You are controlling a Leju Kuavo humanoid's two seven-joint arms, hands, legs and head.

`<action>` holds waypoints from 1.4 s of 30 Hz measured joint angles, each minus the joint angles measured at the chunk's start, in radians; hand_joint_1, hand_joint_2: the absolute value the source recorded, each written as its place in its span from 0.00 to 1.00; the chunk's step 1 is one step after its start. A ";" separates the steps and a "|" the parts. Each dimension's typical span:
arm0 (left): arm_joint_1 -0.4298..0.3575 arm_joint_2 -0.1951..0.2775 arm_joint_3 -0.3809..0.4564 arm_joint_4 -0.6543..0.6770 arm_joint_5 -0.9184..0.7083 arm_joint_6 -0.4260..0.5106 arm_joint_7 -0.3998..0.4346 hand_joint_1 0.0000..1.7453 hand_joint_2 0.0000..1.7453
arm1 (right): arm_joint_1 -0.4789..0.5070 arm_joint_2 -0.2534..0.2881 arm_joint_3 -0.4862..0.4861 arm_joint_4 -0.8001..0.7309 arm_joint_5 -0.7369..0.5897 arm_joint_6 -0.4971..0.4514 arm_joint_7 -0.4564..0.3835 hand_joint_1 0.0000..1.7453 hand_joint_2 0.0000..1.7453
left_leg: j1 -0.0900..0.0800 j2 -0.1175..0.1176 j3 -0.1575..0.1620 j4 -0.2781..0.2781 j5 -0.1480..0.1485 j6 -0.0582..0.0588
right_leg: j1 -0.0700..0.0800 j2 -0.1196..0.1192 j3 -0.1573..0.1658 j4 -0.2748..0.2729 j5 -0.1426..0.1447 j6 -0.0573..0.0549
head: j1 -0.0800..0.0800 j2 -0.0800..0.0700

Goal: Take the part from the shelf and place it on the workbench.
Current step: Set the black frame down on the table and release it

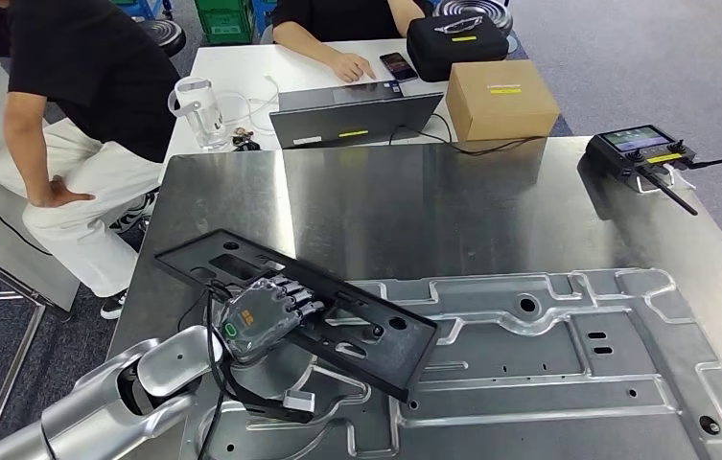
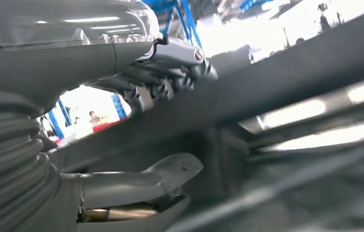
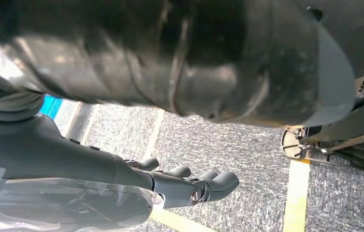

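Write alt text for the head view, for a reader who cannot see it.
The robot's left hand grips a flat black part with cut-out slots, holding it tilted over a large silver metal panel on a steel workbench. Beyond the workbench stand a laptop and a cardboard box, and on its far right corner a remote controller, with two people nearby.

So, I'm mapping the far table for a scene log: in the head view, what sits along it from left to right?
Clear jug → open laptop → cardboard box.
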 joint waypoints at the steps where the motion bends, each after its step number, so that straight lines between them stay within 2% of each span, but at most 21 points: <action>1: 0.000 -0.003 -0.004 0.001 0.007 -0.015 0.000 0.00 0.00 | 0.000 0.000 0.000 0.000 0.001 0.000 0.000 0.00 0.00 | 0.000 0.000 0.000 0.000 0.000 0.000 | 0.000 0.000 0.000 0.000 0.000 0.000 | 0.000 0.000; 7: -0.002 -0.008 -0.028 0.006 0.055 -0.042 -0.008 0.00 0.00 | 0.000 0.000 0.000 0.000 0.002 0.001 0.000 0.00 0.00 | 0.000 0.000 0.000 0.000 0.000 0.000 | 0.000 0.000 0.000 0.000 0.000 0.000 | 0.000 0.000; 15: -0.017 0.001 -0.030 -0.018 0.157 -0.016 -0.090 0.00 0.00 | 0.000 0.000 0.000 0.000 0.003 0.001 -0.001 0.00 0.00 | 0.000 0.000 0.000 0.000 0.000 0.000 | 0.000 0.000 0.000 0.000 0.000 0.000 | 0.000 0.000; 19: -0.050 0.027 -0.031 -0.046 0.232 -0.015 -0.160 0.00 0.00 | 0.000 0.000 0.000 0.000 0.005 0.002 -0.002 0.00 0.00 | 0.000 0.000 0.000 0.000 0.000 0.000 | 0.000 0.000 0.000 0.000 0.000 0.000 | 0.000 0.000; 22: -0.068 0.052 -0.030 -0.078 0.248 -0.005 -0.170 0.00 0.00 | 0.000 0.000 0.000 0.000 0.005 0.005 -0.004 0.00 0.00 | 0.000 0.000 0.000 0.000 0.000 0.000 | 0.000 0.000 0.001 0.000 0.000 0.000 | 0.000 0.000; 27: -0.072 0.091 -0.025 -0.115 0.250 0.016 -0.174 0.00 0.00 | 0.001 0.000 0.000 0.000 0.005 0.007 -0.005 0.00 0.00 | -0.004 0.000 -0.001 0.009 -0.009 0.014 | -0.005 -0.001 0.003 -0.002 -0.001 0.008 | 0.000 0.000; 30: -0.072 0.105 -0.023 -0.126 0.251 0.022 -0.182 0.00 0.00 | 0.001 -0.001 0.000 0.000 0.006 0.009 -0.004 0.00 0.00 | -0.003 0.000 0.006 -0.005 0.004 0.025 | -0.006 -0.002 0.009 -0.006 0.001 0.019 | 0.000 0.000; 31: -0.073 0.106 -0.022 -0.128 0.251 0.023 -0.183 0.00 0.00 | 0.002 -0.002 0.000 0.000 0.006 0.009 -0.004 0.00 0.00 | 0.000 0.002 0.011 -0.017 0.012 0.030 | -0.005 -0.003 0.008 0.004 -0.011 0.023 | 0.000 0.000; 32: -0.073 0.107 -0.022 -0.130 0.252 0.024 -0.185 0.00 0.00 | 0.002 -0.003 0.000 0.000 0.006 0.010 -0.003 0.00 0.00 | 0.004 0.003 0.016 -0.028 0.020 0.033 | -0.004 -0.004 0.000 0.030 -0.035 0.026 | 0.000 0.000; 35: -0.072 0.107 -0.022 -0.131 0.252 0.025 -0.186 0.00 0.00 | 0.002 -0.005 0.000 0.000 0.006 0.010 0.001 0.00 0.00 | 0.007 0.008 0.011 -0.036 0.029 0.037 | -0.010 -0.005 -0.062 0.193 -0.143 0.037 | 0.000 0.000; 36: -0.070 0.107 -0.022 -0.131 0.252 0.025 -0.186 0.00 0.00 | 0.003 -0.006 0.000 0.000 0.006 0.010 0.003 0.00 0.00 | 0.008 0.009 0.005 -0.033 0.031 0.035 | -0.013 -0.005 -0.075 0.233 -0.159 0.042 | 0.001 0.000; 37: -0.069 0.107 -0.022 -0.130 0.252 0.025 -0.186 0.00 0.00 | 0.003 -0.006 0.000 0.000 0.007 0.011 0.004 0.00 0.00 | 0.009 0.010 -0.001 -0.029 0.033 0.033 | -0.017 -0.006 -0.071 0.239 -0.155 0.046 | 0.000 0.000; 38: -0.068 0.107 -0.022 -0.130 0.252 0.025 -0.186 0.00 0.00 | 0.003 -0.006 0.000 0.000 0.007 0.011 0.006 0.00 0.00 | 0.010 0.010 -0.009 -0.024 0.036 0.030 | -0.022 -0.006 -0.048 0.207 -0.133 0.050 | 0.001 0.000; 40: -0.066 0.107 -0.022 -0.131 0.252 0.025 -0.186 0.00 0.00 | 0.003 -0.008 0.000 0.000 0.007 0.011 0.009 0.00 0.00 | 0.014 0.010 -0.024 -0.010 0.040 0.020 | -0.028 -0.006 0.030 0.082 -0.081 0.055 | 0.000 0.000; 41: -0.065 0.108 -0.022 -0.131 0.252 0.025 -0.186 0.00 0.00 | 0.002 -0.008 0.000 0.000 0.007 0.011 0.010 0.00 0.00 | 0.015 0.009 -0.029 -0.004 0.042 0.013 | -0.027 -0.004 0.056 0.037 -0.060 0.052 | 0.000 0.000; 42: -0.065 0.108 -0.022 -0.131 0.252 0.026 -0.186 0.00 0.00 | 0.002 -0.008 0.000 0.000 0.007 0.011 0.011 0.00 0.00 | 0.014 0.008 -0.033 0.002 0.045 0.005 | -0.025 -0.001 0.069 0.010 -0.052 0.046 | 0.000 0.000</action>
